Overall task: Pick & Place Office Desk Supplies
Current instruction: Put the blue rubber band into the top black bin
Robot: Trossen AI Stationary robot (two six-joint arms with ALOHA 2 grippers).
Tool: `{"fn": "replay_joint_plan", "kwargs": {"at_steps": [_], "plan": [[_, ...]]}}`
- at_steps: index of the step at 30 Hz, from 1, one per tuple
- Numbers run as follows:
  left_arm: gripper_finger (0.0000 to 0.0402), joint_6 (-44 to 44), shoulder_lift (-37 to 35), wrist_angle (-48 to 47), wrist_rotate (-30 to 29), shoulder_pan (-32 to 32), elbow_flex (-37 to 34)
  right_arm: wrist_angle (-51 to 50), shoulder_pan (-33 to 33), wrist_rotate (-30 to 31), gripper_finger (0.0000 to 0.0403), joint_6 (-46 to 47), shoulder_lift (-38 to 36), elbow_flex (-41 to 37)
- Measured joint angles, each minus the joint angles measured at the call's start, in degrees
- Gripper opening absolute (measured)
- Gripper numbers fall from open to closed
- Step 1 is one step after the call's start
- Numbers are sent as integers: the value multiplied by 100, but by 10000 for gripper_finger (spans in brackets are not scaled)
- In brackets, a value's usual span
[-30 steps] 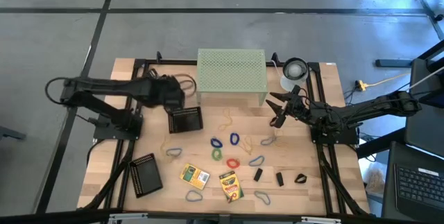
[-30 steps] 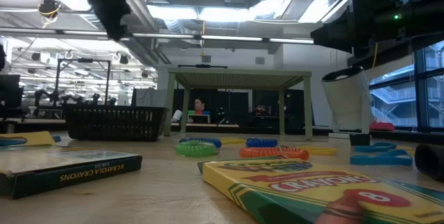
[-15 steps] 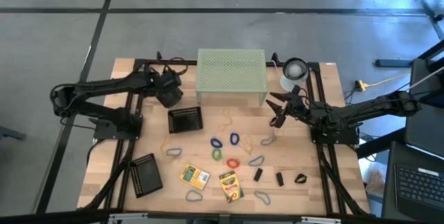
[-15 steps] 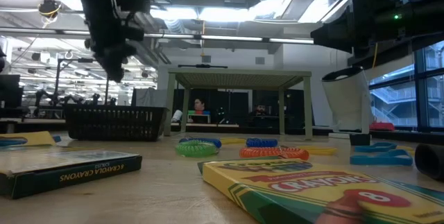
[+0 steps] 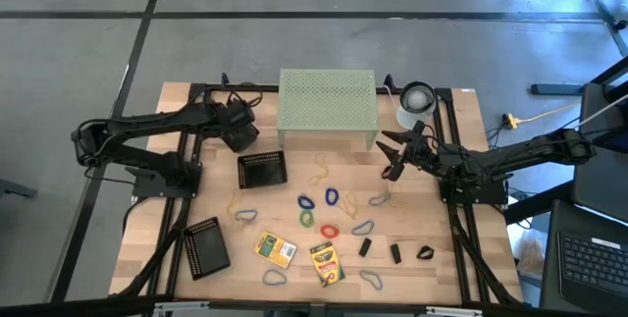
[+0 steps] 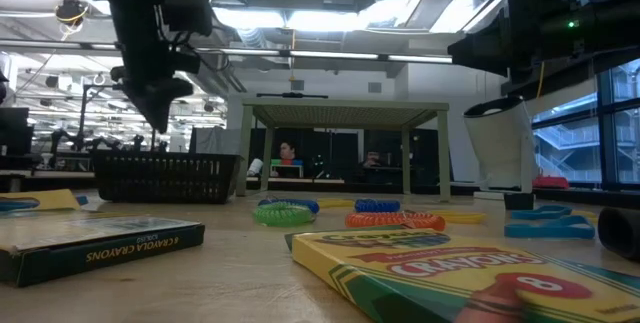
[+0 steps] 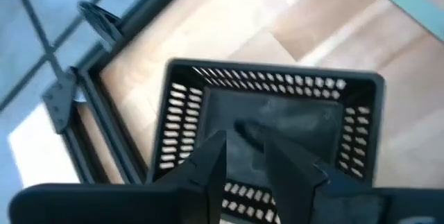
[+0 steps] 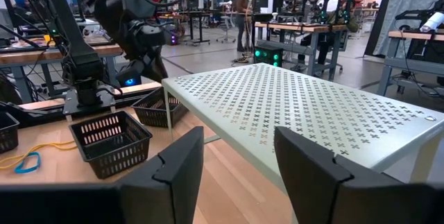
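Observation:
Two yellow-green crayon boxes lie flat near the table's near edge. Several coloured and tan rubber-band loops and three small black clips lie on the wood around them. My left gripper hangs above the far side of a black mesh tray, its fingers a little apart and empty. In the left wrist view it looks down into that tray. My right gripper is open and empty, beside the right end of the pale green riser.
A second black mesh tray lies near the left near corner. A white-grey cylinder stands at the far right. The riser stands at the far middle. Black frame rails run along both table sides. Bare wood shows between the trays.
My left gripper has gone a little toward the table's far edge, off the mesh tray's far side, and shows lower in the low view. It has kept almost still for the last half second. The tray and the supplies lie as before.

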Motion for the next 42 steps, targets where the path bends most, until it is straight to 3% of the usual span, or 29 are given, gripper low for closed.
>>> {"fn": "replay_joint_plan", "kwargs": {"at_steps": [6,13,17,22,27,33,37,42], "plan": [[102,0,0,163,113,-8,-1,1,0,2,180,0,-1,0],[92,-50,-2,590,1583,-408,-1,-1,0,2,180,0,-2,0],[87,-524,-2,901,2375,-976,1,0,0,2,180,0,0,0],[87,-1104,-2,1156,2913,-2078,1,-1,0,1,180,0,0,0],[87,-1363,-2,1709,2702,-3485,1,-1,0,2,180,0,-1,0],[87,-1485,-2,2198,1700,-4942,1,-1,1,1,180,0,0,0],[99,-2167,113,2073,1219,-5545,1,-1,0,2,180,0,0,0],[139,-2745,527,1946,1125,-5918,1,-15,2,0,180,0,0,0]]}}
